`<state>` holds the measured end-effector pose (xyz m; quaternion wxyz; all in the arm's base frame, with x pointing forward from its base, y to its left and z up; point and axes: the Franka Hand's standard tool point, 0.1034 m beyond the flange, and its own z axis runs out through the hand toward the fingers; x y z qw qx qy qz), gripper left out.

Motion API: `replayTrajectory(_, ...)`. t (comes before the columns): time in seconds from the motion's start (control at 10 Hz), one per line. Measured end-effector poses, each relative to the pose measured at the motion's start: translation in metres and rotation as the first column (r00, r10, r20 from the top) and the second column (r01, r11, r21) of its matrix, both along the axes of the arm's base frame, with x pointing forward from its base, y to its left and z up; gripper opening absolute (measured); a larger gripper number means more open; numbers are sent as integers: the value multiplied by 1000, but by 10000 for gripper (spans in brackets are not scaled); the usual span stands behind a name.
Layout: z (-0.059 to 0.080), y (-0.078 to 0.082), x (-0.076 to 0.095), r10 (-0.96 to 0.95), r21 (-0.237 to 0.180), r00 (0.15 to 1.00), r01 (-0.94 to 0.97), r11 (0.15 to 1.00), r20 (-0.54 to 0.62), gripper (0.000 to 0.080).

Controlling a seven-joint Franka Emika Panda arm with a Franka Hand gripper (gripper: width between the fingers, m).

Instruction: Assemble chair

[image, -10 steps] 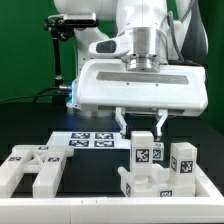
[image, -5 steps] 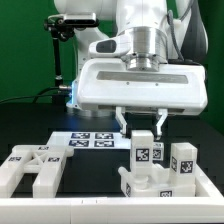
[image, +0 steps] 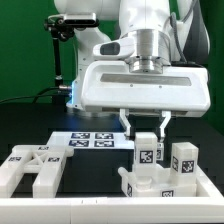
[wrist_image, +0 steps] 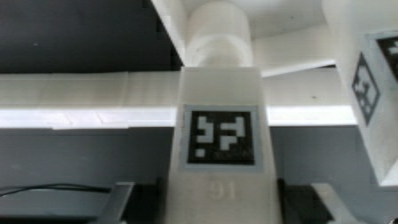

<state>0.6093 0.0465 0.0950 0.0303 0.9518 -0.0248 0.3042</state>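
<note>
My gripper [image: 145, 124] hangs over the exterior view's right part of the table, shut on an upright white chair piece [image: 147, 150] with a square tag on its face. Its lower end stands on or just over a chunky white chair part [image: 150, 186]; I cannot tell if they touch. Another tagged white block [image: 184, 162] stands just to the right of it. In the wrist view the held chair piece [wrist_image: 222, 120] runs straight out between the two fingers [wrist_image: 128, 200] of the gripper [wrist_image: 222, 195]. A second tagged piece [wrist_image: 374, 90] shows beside it.
An H-shaped white chair part [image: 35, 170] lies at the exterior view's left front. The marker board [image: 90, 140] lies flat behind it. A white border rail [image: 110, 212] runs along the front edge, and the rail [wrist_image: 89, 95] crosses the wrist view too.
The gripper and the held piece have shifted slightly to the exterior view's right. So have the chunky part and the tagged block on the right. The other parts have not moved.
</note>
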Motion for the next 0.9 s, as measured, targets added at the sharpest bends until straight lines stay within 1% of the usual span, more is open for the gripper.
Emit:
replayTrajectory(0.2, -9, -1, -2, 0, -6, 1000, 0, 1000, -12, 287)
replayTrajectory(0.5, -10, -4, 2, -4, -7, 1000, 4, 1000, -7, 287)
replayTrajectory(0.8, -11, -4, 1, -5, -6, 1000, 5, 1000, -15, 300)
replayTrajectory(0.9, -12, -4, 1, -5, -6, 1000, 5, 1000, -15, 474)
